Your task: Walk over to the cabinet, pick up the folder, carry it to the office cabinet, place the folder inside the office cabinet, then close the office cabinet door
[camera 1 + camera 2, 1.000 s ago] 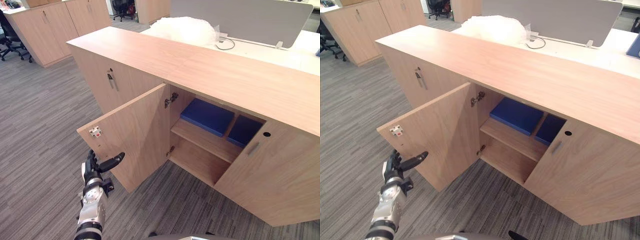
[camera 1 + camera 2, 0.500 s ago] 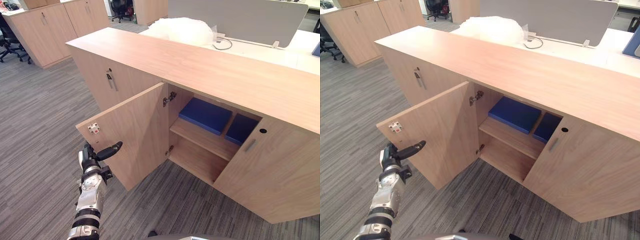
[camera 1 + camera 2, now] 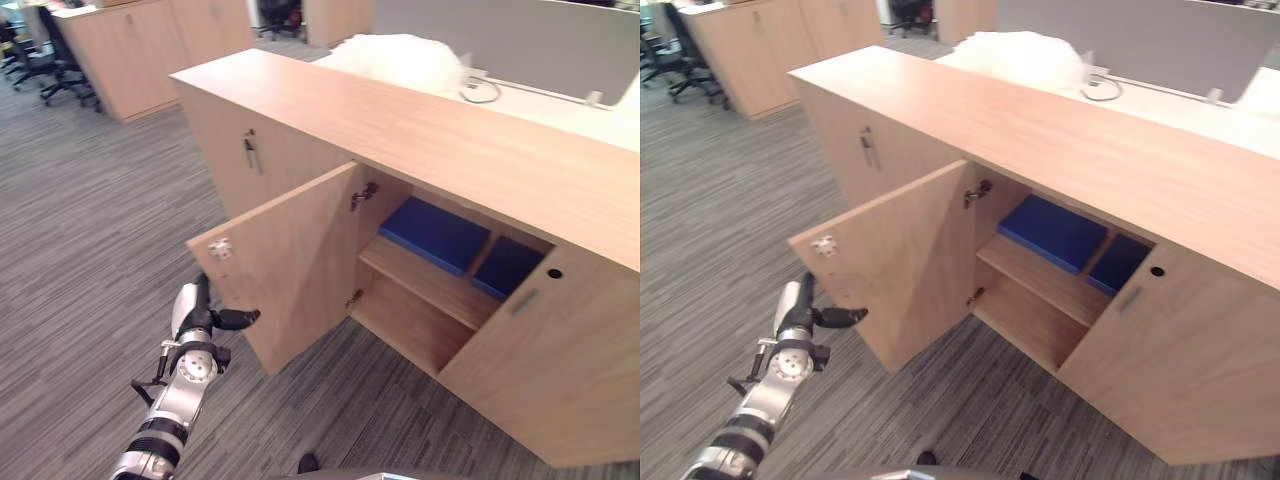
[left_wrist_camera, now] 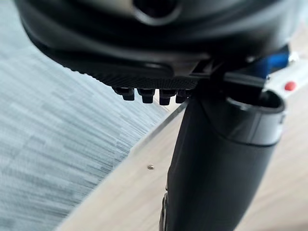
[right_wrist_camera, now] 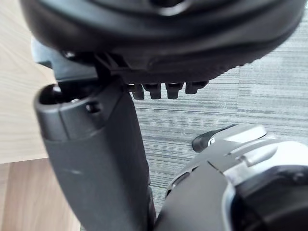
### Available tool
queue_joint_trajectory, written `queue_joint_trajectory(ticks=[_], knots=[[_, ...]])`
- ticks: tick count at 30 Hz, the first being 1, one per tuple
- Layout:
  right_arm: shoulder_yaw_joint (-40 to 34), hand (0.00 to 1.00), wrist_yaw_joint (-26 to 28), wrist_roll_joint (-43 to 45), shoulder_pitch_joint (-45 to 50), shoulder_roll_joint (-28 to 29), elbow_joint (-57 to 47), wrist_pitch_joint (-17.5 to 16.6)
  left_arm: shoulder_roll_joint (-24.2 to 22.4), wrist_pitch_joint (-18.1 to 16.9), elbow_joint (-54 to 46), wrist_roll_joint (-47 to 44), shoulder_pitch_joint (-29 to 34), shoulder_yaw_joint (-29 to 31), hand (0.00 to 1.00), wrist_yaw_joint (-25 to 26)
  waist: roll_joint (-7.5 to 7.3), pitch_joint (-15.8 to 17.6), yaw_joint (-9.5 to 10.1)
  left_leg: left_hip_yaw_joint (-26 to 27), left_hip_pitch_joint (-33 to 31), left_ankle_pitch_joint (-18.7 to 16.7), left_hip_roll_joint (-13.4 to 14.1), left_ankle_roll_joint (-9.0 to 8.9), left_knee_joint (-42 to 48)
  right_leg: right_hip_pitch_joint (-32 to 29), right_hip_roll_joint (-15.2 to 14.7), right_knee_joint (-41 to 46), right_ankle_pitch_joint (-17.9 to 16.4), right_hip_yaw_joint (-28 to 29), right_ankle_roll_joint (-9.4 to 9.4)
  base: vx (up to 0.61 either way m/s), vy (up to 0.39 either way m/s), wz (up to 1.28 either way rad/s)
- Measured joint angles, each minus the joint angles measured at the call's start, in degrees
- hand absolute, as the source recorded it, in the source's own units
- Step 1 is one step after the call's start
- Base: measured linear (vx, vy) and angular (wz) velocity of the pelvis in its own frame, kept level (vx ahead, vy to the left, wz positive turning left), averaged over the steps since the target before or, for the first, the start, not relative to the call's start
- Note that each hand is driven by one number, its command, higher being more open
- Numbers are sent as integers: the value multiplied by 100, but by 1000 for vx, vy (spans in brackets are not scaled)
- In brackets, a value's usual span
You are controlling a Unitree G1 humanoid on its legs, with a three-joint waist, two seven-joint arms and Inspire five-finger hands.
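Matt wood cabinet [image 3: 450,140] & ribbed carpet [image 3: 90,250]

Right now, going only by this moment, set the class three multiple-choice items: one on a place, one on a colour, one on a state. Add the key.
1. Where at the cabinet does the folder lie? A on its top; B on its upper shelf; C under it.
2. What colour is the folder? A red; B blue; C green.
3. The door by the left hand is: A open; B shut; C off its hinges.

Key: 1 B, it lies flat on the shelf inside. 2 B, its cover is plain blue. 3 A, it stands swung out on its hinges, showing the shelves.
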Motion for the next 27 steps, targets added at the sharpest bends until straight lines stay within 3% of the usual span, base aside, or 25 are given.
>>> queue_joint_trajectory(ticks=[5,6,8,10,12,15,23,27], knots=[[-89,100,29,-21,-25,-171,166,-26,1053,-86,-1347,1290,263,-1897,100,-619,205,-100,63,-110,-212,-14,-215,10,-1,-161,-177,136,-53,3,162,-110,110,36],[-86,100,35,-141,-79,-157,184,-49,1146,-383,-1630,1695,261,-2210,100,-770,219,-123,57,-102,-304,-44,-283,-37,33,-249,-287,113,-41,1,206,-105,156,19],[-64,100,37,-187,-168,-243,199,-64,1136,-973,-1912,2136,253,-2633,100,-972,325,-176,-35,-44,-295,35,-312,77,1,-253,-314,133,-43,78,279,-92,150,-14],[113,100,32,-213,-274,-223,206,-59,1080,-1786,-2480,2629,209,-3210,100,-1107,263,-244,-279,100,-209,27,-364,89,-1,-214,-386,118,-28,219,303,-76,166,-39],[197,100,14,-226,-332,-174,199,-80,862,-2306,-2965,2850,115,-3628,100,-1113,199,-270,-414,221,-153,3,-368,123,-2,-206,-410,99,-27,262,299,-34,85,-40],[290,100,-27,-220,-304,-141,197,-145,524,-2814,-3417,3002,-80,-3904,100,-1078,148,-319,-562,289,-128,-5,-343,135,-3,-184,-401,0,13,297,233,-29,44,-29],[770,100,-132,-192,-225,-204,172,-221,32,-2401,-2570,3033,-328,-3739,100,-987,152,-357,-585,328,-31,20,-233,122,-3,-91,-313,-77,83,343,139,-8,-55,-4],[830,100,-134,-193,-227,-161,144,-235,-497,-2379,-1742,2988,-279,-3671,100,-1038,45,-287,-610,482,34,42,-132,190,2,-102,-239,-87,120,510,184,54,-85,-22]])
